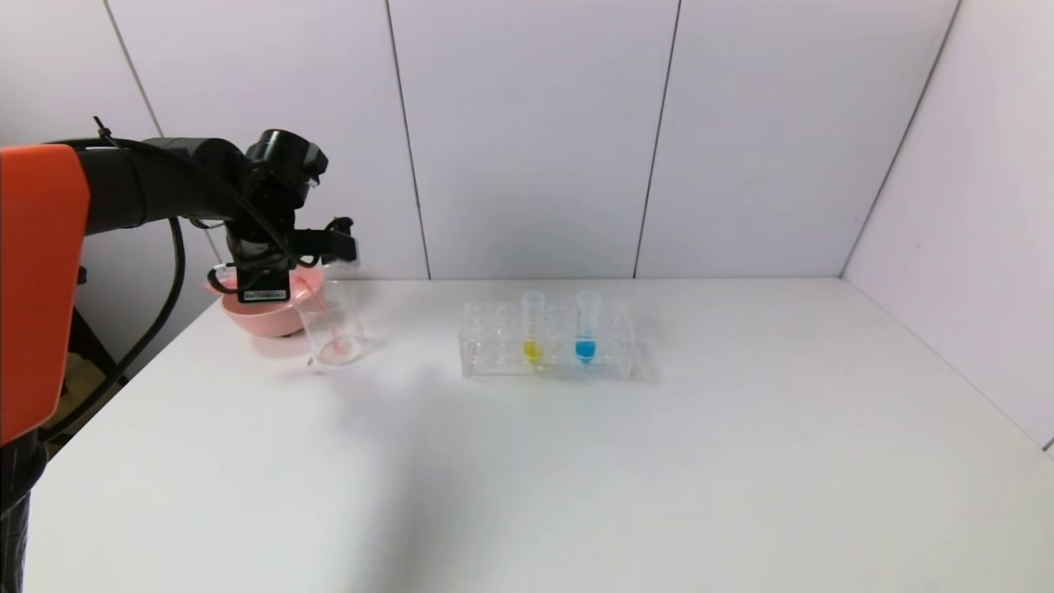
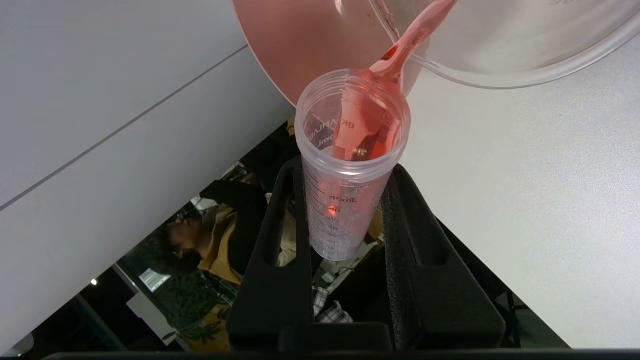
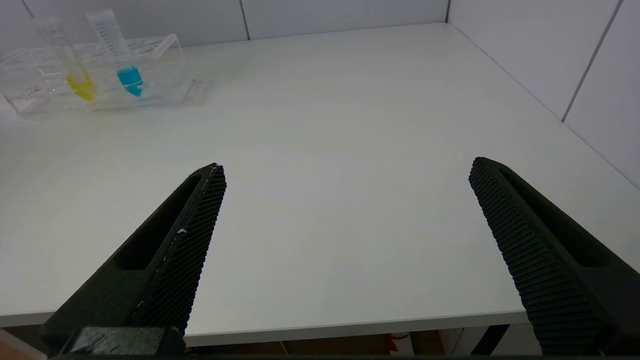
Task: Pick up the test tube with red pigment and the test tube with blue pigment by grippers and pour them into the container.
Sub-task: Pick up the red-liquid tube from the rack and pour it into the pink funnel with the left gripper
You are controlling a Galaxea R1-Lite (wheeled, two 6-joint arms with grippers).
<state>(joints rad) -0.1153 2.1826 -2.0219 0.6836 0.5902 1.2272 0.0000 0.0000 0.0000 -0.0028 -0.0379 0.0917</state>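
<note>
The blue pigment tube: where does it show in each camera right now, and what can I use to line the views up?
Head view: the test tube with blue pigment stands upright in the clear rack, right of centre, beside the yellow tube.
Left wrist view: not in it.
Right wrist view: far off near a corner of the picture, in the rack.
Shared landmark: the yellow tube next to it.

the head view looks down from high up at the whole white table (image 1: pixel 576 478), with the clear rack (image 1: pixel 547 350) far off in the middle. the right wrist view sits low by the table edge and sees that same rack (image 3: pixel 95 75) in its upper left. the left wrist view is very close to the red tube (image 2: pixel 350 165).
</note>
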